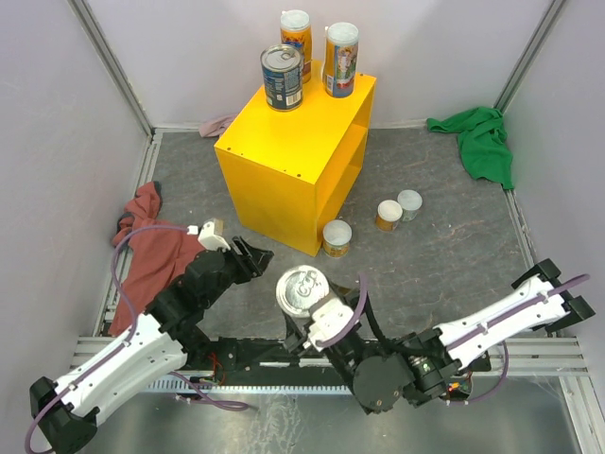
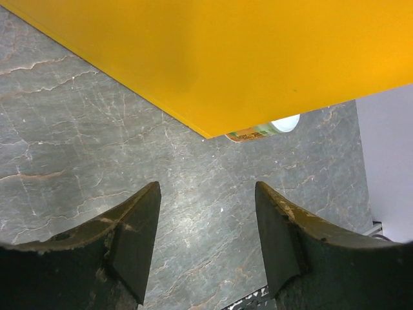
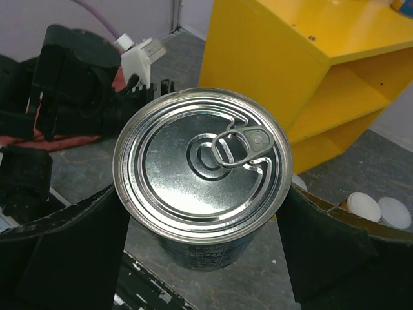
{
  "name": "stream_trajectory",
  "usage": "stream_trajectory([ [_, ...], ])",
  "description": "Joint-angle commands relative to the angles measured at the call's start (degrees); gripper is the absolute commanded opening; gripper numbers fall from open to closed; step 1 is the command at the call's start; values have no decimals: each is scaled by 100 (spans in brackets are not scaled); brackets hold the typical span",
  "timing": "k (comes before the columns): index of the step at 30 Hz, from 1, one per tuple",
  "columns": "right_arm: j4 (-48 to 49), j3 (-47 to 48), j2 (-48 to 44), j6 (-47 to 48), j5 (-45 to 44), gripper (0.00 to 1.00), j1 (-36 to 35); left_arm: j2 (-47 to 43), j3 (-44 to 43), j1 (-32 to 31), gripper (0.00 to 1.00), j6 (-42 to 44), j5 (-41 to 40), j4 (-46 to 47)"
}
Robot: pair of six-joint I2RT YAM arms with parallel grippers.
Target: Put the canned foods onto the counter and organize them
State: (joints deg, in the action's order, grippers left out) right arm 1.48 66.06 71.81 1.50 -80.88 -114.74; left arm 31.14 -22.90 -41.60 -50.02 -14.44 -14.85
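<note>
The yellow counter point(image 1: 284, 161) stands mid-table with its open shelved side to the right. On its top are a wide blue can point(image 1: 282, 78) and two tall orange cans point(image 1: 296, 33) point(image 1: 340, 59). Three short white-lidded cans point(image 1: 337, 237) point(image 1: 388, 215) point(image 1: 409, 204) stand on the floor beside it. My right gripper point(image 1: 304, 307) is shut on the second wide blue can point(image 3: 202, 174), held upright above the floor near the front edge. My left gripper point(image 2: 206, 194) is open and empty, close to the counter's near corner point(image 2: 213, 58); one short can point(image 2: 261, 131) peeks out behind it.
A red cloth point(image 1: 156, 246) lies at the left by my left arm. A green cloth point(image 1: 482, 142) lies at the back right. A small pink cloth point(image 1: 216, 125) sits behind the counter. Grey walls enclose three sides; a metal rail point(image 1: 529, 355) runs along the near edge.
</note>
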Motion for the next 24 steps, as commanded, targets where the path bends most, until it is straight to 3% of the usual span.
stream_trajectory([
  [1, 1069, 844, -441, 1050, -12, 1, 384, 0, -316, -14, 66, 291, 37, 124],
  [11, -343, 2498, -343, 762, 1342, 1, 1859, 395, -682, -14, 66, 431, 6, 62],
  [24, -1068, 3837, 303, 701, 2328, 1, 2872, 471, -849, -21, 66, 476, -74, 189],
])
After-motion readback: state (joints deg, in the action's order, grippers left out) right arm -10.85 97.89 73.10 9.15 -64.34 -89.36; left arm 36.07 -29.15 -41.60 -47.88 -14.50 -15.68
